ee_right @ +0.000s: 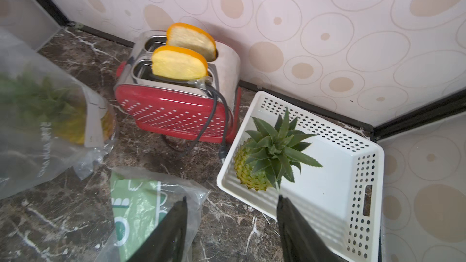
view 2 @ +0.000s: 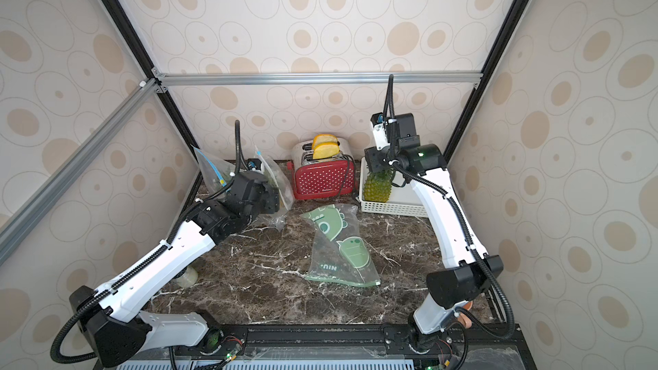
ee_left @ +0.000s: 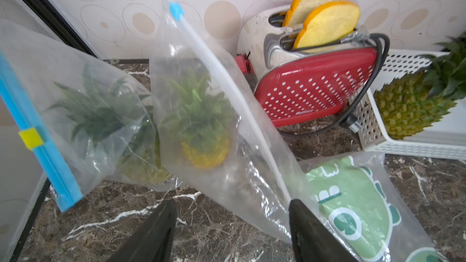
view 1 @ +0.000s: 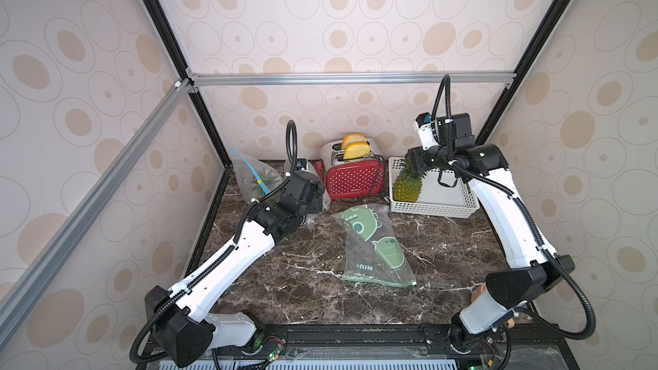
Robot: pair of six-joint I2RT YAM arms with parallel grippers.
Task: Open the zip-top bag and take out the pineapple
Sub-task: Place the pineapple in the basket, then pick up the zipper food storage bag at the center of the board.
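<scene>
A pineapple (view 1: 407, 186) stands upright in the white basket (view 1: 434, 210) at the back right, its green crown (ee_right: 274, 144) free. My right gripper (ee_right: 232, 199) hovers just above that crown, open and holding nothing. A green dinosaur-print zip-top bag (view 1: 374, 243) lies flat mid-table and looks empty. At the back left, my left gripper (ee_left: 232, 205) is open. Next to one of its fingers (ee_left: 302, 223) is the lower edge of a clear zip-top bag (ee_left: 239, 147) that holds another pineapple (ee_left: 201, 134).
A second clear bag (ee_left: 88, 112) with a blue zip strip and a pineapple inside leans in the back left corner. A red toaster (view 1: 352, 176) with two bread slices and a black cord stands between the bags and the basket. Walls close in on three sides.
</scene>
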